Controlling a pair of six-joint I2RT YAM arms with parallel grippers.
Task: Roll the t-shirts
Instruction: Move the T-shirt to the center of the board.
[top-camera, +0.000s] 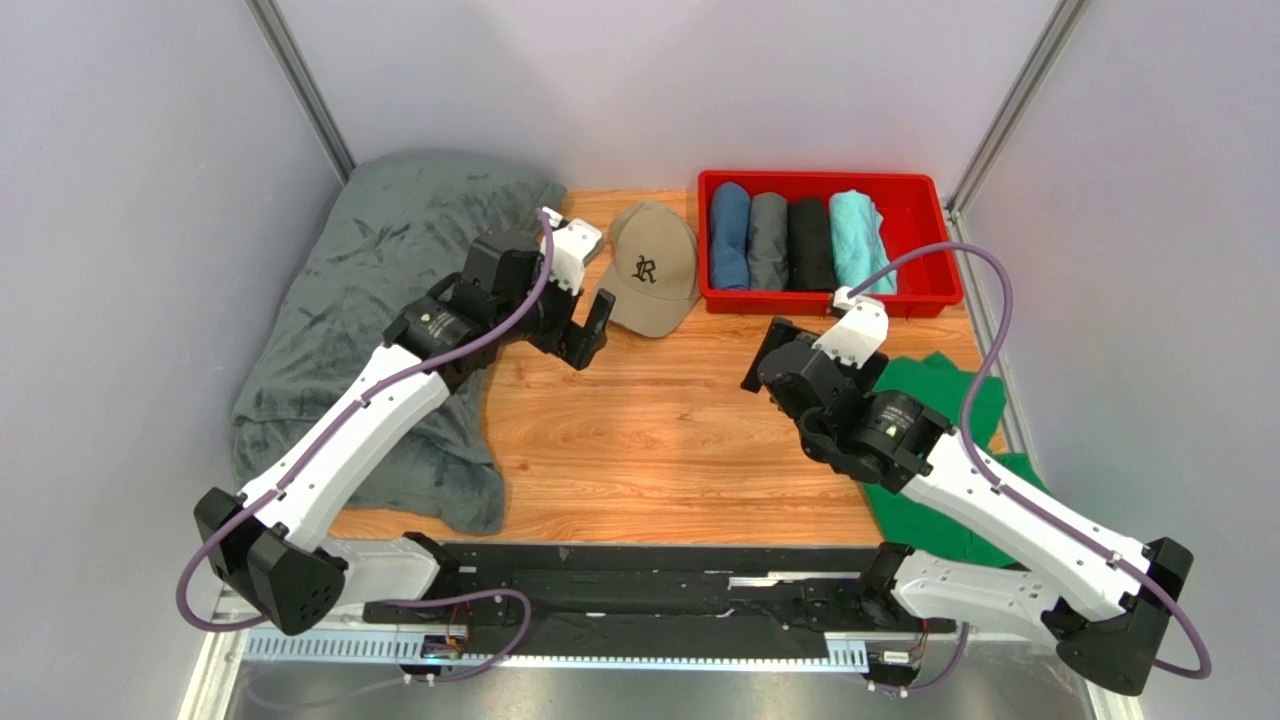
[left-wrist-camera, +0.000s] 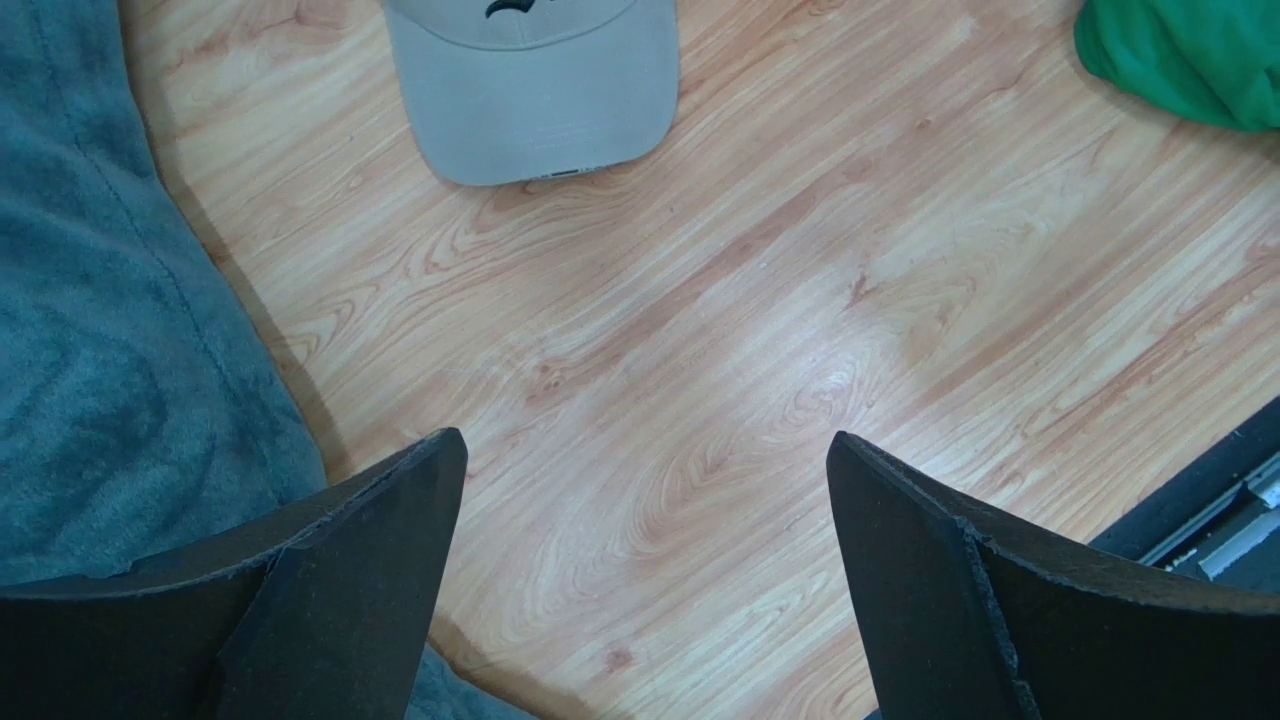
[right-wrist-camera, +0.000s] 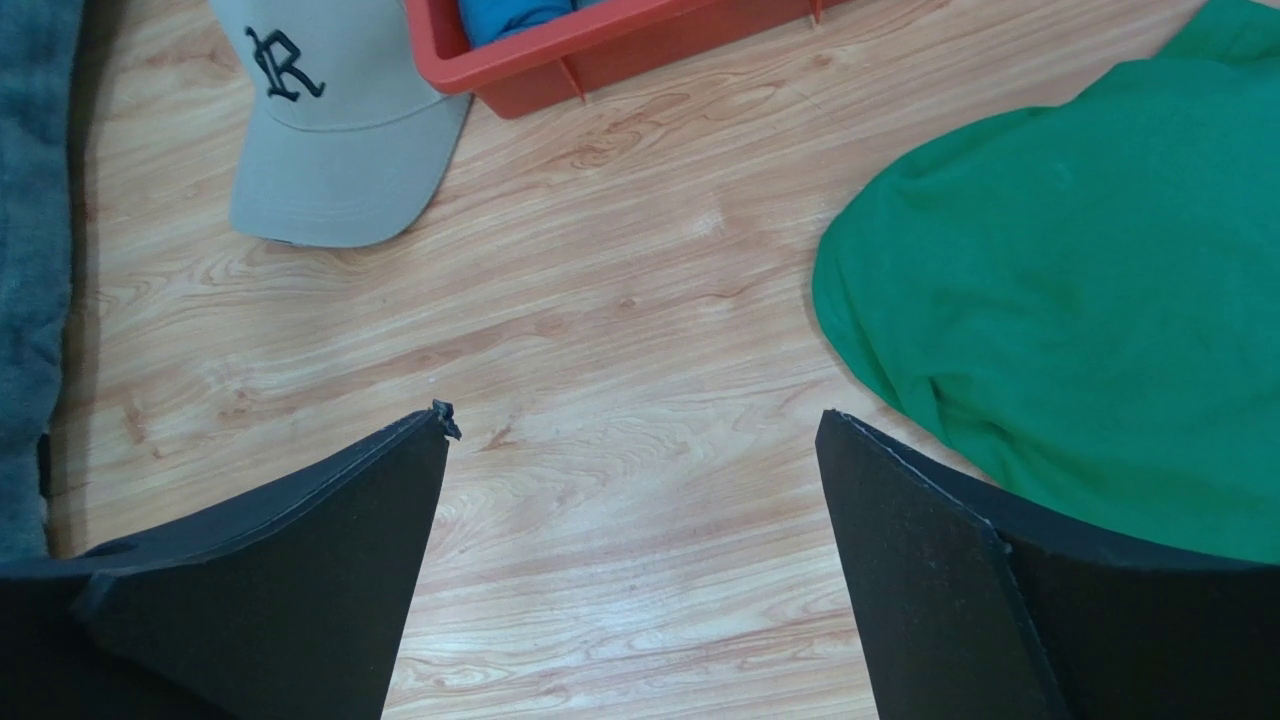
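An emerald-green t-shirt (top-camera: 942, 384) lies crumpled at the table's right edge, partly under my right arm. It also shows in the right wrist view (right-wrist-camera: 1082, 330) and in a corner of the left wrist view (left-wrist-camera: 1187, 53). Rolled tees in blue (top-camera: 729, 236), grey (top-camera: 768, 240), black (top-camera: 810, 243) and aqua (top-camera: 860, 237) lie side by side in a red bin (top-camera: 827, 305). My left gripper (top-camera: 589, 333) (left-wrist-camera: 643, 438) is open and empty above bare wood near the cap. My right gripper (top-camera: 766, 360) (right-wrist-camera: 631, 417) is open and empty, just left of the green tee.
A tan baseball cap (top-camera: 651, 270) (left-wrist-camera: 534, 83) (right-wrist-camera: 338, 128) lies left of the bin. A big grey-green plush blanket (top-camera: 376, 300) (left-wrist-camera: 105, 345) covers the table's left side. A black rail (top-camera: 646, 578) runs along the near edge. Grey walls enclose the table.
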